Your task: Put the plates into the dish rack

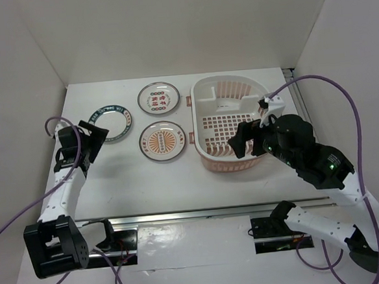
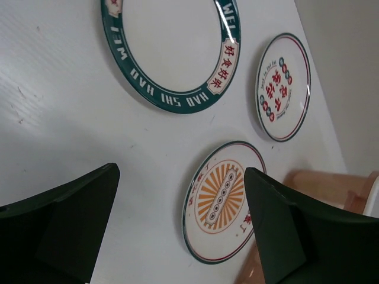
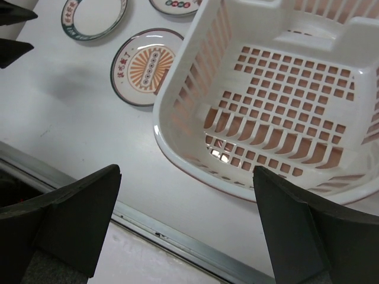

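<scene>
White tabletop [image 1: 127, 185] between pale walls carried everything. I saw three small round white plates lying flat to the left of the pale pink-and-white slotted plastic dish rack [image 1: 200, 109]. The dark-green-rimmed plate [image 1: 110, 123] lay farthest left, the plate with red and green characters [image 1: 158, 97] at the back, and the orange-sunburst plate [image 1: 163, 141] just beside the rack. The left gripper [image 1: 92, 130] hung spread wide and empty by the green rim, perhaps overlapping it. The right gripper [image 1: 245, 142], equally wide, held nothing over the rack's near wall.
</scene>
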`<state>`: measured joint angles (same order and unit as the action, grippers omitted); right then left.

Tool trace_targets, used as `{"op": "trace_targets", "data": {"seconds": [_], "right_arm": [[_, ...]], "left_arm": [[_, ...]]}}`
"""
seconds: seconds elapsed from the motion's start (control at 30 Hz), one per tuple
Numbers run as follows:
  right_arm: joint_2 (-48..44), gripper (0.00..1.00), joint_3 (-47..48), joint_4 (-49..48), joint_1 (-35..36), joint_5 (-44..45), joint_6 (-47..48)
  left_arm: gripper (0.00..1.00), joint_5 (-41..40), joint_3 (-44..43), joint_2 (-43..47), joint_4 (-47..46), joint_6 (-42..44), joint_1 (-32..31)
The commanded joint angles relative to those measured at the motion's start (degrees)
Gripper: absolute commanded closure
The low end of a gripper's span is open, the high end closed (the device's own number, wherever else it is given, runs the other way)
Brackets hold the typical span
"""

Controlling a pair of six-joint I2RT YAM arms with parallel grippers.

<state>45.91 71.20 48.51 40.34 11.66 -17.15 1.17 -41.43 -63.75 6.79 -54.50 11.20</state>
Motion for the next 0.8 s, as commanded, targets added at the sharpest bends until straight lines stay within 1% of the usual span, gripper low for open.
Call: {"op": "trace_targets", "data": {"seconds": [0.0, 0.03, 0.1, 0.2, 0.23, 0.27, 0.3, 0.37, 0.4, 0.47, 0.57, 0.63, 0.67, 0.73, 0.77], "right_arm": [[-0.38, 0.0, -1.49, -6.67, -0.08, -4.97, 1.94], [-0.38, 0.0, -1.5, -6.68, -0.08, -5.59, 1.94], [-0.38, 0.0, -2.12, -7.47, -0.08, -6.82, 2.47], [-0.38, 0.0, -2.12, -8.08, -0.08, -9.81, 2.47], [-0.38, 0.0, -2.12, -8.08, -0.08, -10.34, 2.47], [-0.38, 0.0, -2.12, -8.08, -0.08, -10.95, 1.95], [-0.38, 0.0, -2.12, -8.08, -0.08, -11.57, 1.94], [-0.38, 0.0, -2.12, -8.08, -0.08, -11.57, 1.94], [-0.38, 0.0, -1.59, -8.08, -0.08, -11.57, 1.94], [-0.38, 0.0, -1.59, -7.47, -0.08, -11.57, 2.46], [-0.38, 0.0, -1.59, -7.47, -0.08, -11.05, 2.47], [-0.38, 0.0, -1.59, -7.99, -0.08, -11.05, 2.47], [-0.38, 0.0, -2.29, -8.52, -0.08, -11.05, 2.47], [0.23, 0.0, -2.81, -8.52, -0.08, -11.05, 2.47], [0.23, 0.0, -2.82, -9.13, -0.08, -11.05, 2.47]], "left_arm": [[0.0, 3.66, 3.8, -1.19, -11.43, -7.01, 2.41], [0.0, 3.14, 5.2, -2.16, -12.84, -7.63, 2.42], [0.0, 3.14, 6.62, -4.44, -18.89, -8.25, 2.42], [0.0, 3.66, 7.86, -10.59, -26.18, -9.39, 3.47], [0.0, 3.66, 7.86, -14.18, -27.34, -10.7, 4.35], [0.0, 4.36, 7.86, -15.95, -29.18, -10.71, 4.35], [0.0, 4.37, 8.38, -17.62, -32.5, -11.5, 4.88], [0.0, 4.37, 7.86, -21.14, -34.72, -11.51, 4.88], [0.0, 4.37, 6.72, -24.64, -35.26, -11.51, 4.88], [0.0, 4.37, 5.23, -27.82, -35.26, -11.51, 4.88], [0.0, 4.37, 5.22, -32.04, -38.33, -11.51, 4.88], [0.0, 3.85, 3.56, -35.28, -39.04, -11.51, 4.88], [0.03, 3.84, 2.85, -36.35, -39.04, -11.51, 4.88], [0.06, 3.84, 1.71, -38.11, -39.04, -10.98, 4.88], [0.09, 3.84, 1.7, -39.42, -39.04, -10.98, 4.88]]}}
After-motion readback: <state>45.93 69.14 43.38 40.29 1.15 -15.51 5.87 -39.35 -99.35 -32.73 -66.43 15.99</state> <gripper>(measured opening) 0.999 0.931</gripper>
